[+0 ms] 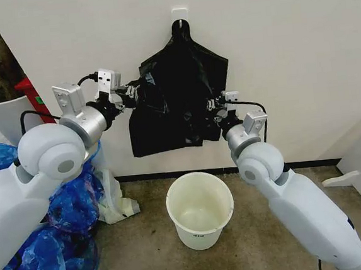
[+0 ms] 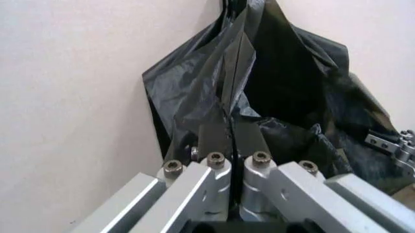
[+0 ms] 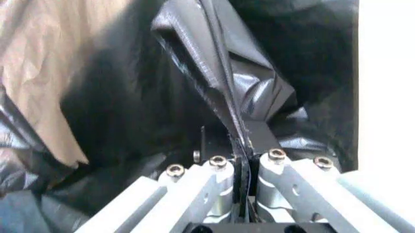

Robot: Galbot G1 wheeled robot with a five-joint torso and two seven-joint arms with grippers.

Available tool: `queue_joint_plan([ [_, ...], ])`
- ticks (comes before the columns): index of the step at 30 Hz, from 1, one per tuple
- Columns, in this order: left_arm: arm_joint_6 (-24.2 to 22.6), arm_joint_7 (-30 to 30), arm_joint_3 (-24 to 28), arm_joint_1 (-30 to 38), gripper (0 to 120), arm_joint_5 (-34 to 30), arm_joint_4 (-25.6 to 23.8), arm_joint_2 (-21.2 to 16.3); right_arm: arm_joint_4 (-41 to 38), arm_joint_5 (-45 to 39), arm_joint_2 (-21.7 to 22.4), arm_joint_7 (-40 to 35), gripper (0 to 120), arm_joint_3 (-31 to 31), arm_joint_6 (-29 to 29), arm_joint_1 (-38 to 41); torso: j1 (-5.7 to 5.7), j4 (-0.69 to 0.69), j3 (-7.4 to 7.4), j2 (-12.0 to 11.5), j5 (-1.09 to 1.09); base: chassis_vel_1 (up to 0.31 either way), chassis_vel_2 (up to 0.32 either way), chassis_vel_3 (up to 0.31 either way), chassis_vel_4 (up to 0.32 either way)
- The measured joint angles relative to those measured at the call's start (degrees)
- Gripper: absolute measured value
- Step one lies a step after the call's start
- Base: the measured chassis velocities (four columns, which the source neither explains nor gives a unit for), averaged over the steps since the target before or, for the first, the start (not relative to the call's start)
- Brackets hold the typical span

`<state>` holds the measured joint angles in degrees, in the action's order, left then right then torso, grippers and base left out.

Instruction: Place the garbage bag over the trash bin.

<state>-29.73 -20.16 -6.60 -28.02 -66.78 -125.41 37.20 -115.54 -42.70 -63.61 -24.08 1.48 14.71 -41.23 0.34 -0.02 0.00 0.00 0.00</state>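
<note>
Both grippers are clamped on the bag (image 1: 177, 97): left gripper (image 1: 132, 93) on its left edge, right gripper (image 1: 214, 105) on its right edge, up against the far wall. The bin (image 1: 200, 210) stands on the floor directly below and nearer, mouth open upward, so the bag must come straight down.

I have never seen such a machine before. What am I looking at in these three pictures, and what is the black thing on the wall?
This is a robot with two white arms. The wide picture is taken from its head, looking down; the two close pictures come from cameras on its wrists. The black thing is a garbage bag hanging from a hook on the wall. The left pincer is shut on one side of the bag and the right pincer on the other; each wrist picture shows the film pinched between the fingers. On the floor below stands a white trash bin, with no bag on it yet. Blue plastic bags lie beside the left arm.
</note>
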Motion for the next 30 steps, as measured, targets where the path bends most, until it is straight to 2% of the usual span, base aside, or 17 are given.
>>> queue_joint_plan([
  [3, -0.2, 0.1, -0.5, -2.2, 0, 0.2, -1.0, -0.5, -0.7, 0.0, 0.5, 0.7, 0, 0.8, -0.1, -2.2, 0.0, -0.01, 0.0, 0.0, 0.01, 0.0, 0.0, 0.0, 0.0],
  [8, -0.5, 0.2, -1.0, -9.2, 0, 2.4, -2.8, -1.0, -2.0, 0.3, 1.1, 2.4, 0, 3.1, -0.8, -7.9, 0.0, 0.01, 0.0, 0.0, 0.0, 0.0, 0.0, 0.0, 0.0],
  [10, -0.1, 0.5, -1.6, -14.0, 0, 3.6, -4.8, -1.5, -3.7, 0.2, 1.6, 2.5, 0, 4.2, -0.9, -11.0, 0.0, -0.01, 0.0, 0.0, 0.01, 0.0, 0.0, 0.0, 0.0],
  [11, -0.1, 0.5, -1.6, -14.0, 0, 3.6, -4.8, -1.5, -3.7, 0.2, 1.6, 2.5, 0, 4.2, -0.9, -11.0, 0.0, -0.01, 0.0, 0.0, 0.01, 0.0, 0.0, 0.0, 0.0],
  [15, 2.3, 1.9, -2.4, -18.4, 0, 3.3, -8.2, -2.8, -9.5, -3.7, 3.8, 1.6, 0, 7.1, -0.5, -13.3, 0.0, 0.02, 0.0, 0.0, 0.02, 0.0, 0.0, 0.0, 0.0],
  [16, 2.7, 2.0, -2.5, -18.5, 0, 3.0, -8.5, -3.0, -10.3, -4.7, 4.2, 1.6, 0, 7.5, -0.3, -13.3, 0.0, 0.01, 0.0, 0.0, 0.01, 0.0, 0.0, 0.0, 0.0],
  [18, 5.0, 3.3, -3.7, -17.9, 0, -0.2, -10.1, -4.1, -16.6, -12.5, 7.4, 1.2, 0, 11.6, 1.4, -13.7, 0.0, 0.01, -0.01, 0.0, 0.0, 0.0, 0.0, 0.0, 0.0],
  [22, 7.9, 5.4, -4.1, -16.6, 0, -2.0, -10.5, -5.3, -20.9, -18.4, 10.5, 1.1, 0, 15.5, 3.3, -14.2, 0.0, -0.01, -0.01, 0.0, 0.02, 0.0, 0.0, 0.0, 0.0],
  [25, 9.6, 9.3, -5.0, -15.7, 0, -3.9, -11.1, -6.4, -24.8, -23.8, 13.6, 0.1, 0, 18.3, 4.1, -14.5, 0.0, -0.02, 0.0, 0.0, 0.0, 0.0, 0.0, 0.0, 0.0],
  [30, 9.7, 9.2, -6.4, -17.0, 0, -6.8, -14.7, -8.1, -27.8, -28.9, 14.7, -2.0, 0, 19.1, 5.2, -14.9, 0.0, 0.0, 0.0, 0.0, 0.0, 0.0, 0.0, 0.0, 0.0],
])
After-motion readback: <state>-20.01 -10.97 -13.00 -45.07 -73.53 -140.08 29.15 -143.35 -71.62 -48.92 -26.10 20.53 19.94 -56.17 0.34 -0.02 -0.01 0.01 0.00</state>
